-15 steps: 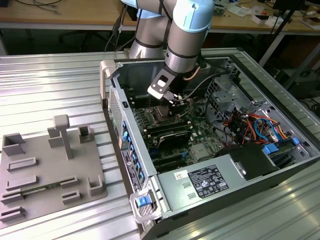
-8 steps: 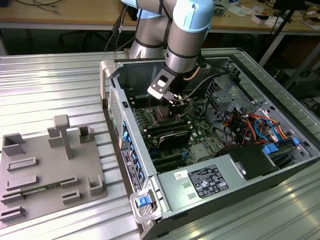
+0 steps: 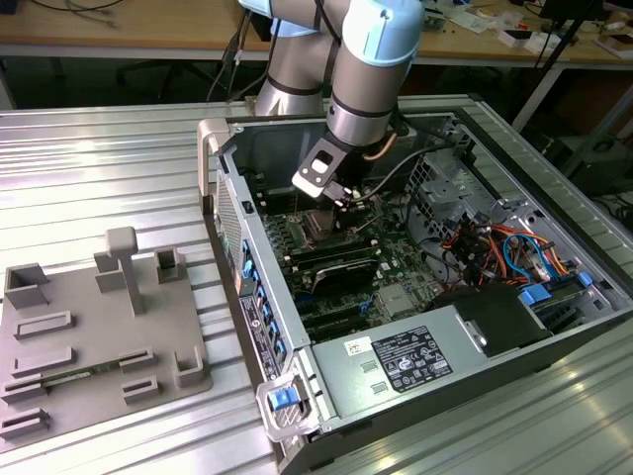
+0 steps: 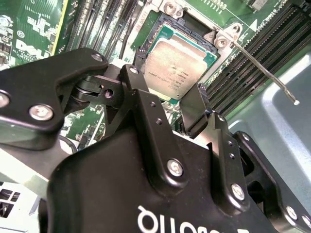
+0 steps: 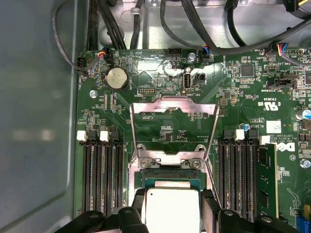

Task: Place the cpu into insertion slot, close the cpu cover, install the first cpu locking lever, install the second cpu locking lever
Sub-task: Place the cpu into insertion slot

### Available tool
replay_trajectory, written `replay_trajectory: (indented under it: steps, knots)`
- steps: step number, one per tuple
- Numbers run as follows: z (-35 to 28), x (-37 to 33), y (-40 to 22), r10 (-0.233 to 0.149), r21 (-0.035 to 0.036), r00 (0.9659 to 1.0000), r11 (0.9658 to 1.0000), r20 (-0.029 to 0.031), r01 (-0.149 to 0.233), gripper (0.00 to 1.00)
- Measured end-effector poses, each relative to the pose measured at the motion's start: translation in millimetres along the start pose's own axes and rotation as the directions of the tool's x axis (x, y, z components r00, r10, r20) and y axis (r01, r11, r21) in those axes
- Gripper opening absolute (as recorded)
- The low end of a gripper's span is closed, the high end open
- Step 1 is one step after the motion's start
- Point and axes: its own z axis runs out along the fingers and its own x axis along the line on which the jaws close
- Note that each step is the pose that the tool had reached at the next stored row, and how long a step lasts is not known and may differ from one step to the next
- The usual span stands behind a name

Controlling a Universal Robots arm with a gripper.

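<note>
The gripper [image 4: 164, 83] is seen closed on the cpu [image 4: 177, 60]. Its two black fingers [image 4: 194, 104] are set against opposite edges of the chip and are held apart by its width. In both wrist views the cpu is shown held just above the black frame of the socket, metal top upward, with the fingertips just above socket level. The cpu cover [image 5: 175, 102] is swung open, and its square window is laid back over the green motherboard [image 5: 243, 97] on the far side of the socket from the gripper. One locking lever [image 4: 265, 70] is raised clear of the socket and is touched by nothing. The socket is flanked by rows of black memory slots [image 5: 99, 179]. In the exterior view the gripper [image 3: 341, 198] is lowered into the open computer case [image 3: 229, 188] at about twelve o'clock from the picture's middle. A grey fixture tray [image 3: 99, 336] is found at about nine o'clock from the case, well apart from the arm.
</note>
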Motion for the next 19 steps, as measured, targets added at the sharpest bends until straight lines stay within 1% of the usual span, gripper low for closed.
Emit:
replay_trajectory:
  steps: [3,6,7,10,16,19]
  knots:
    - [2.9,-0.1,-0.2,0.001,0.0001,1.0,1.0,0.0001,-0.001,0.54]
    - [4.5,-0.1,-0.2,0.003,0.003,1.0,1.0,-0.0008,-0.003,0.54]
    - [5.3,-0.1,-0.2,0.008,0.0046,1.0,1.0,-0.0005,-0.008,0.54]
    - [6.3,-0.2,-0.3,0.024,0.0064,0.9997,0.9997,0.0009,-0.024,0.54]
    - [7.6,-0.2,-0.4,0.018,0.0068,0.9998,0.9998,-0.0002,-0.018,0.54]
    - [8.1,-0.2,0.1,0.004,0.007,1.0,1.0,-0.0011,-0.004,0.54]
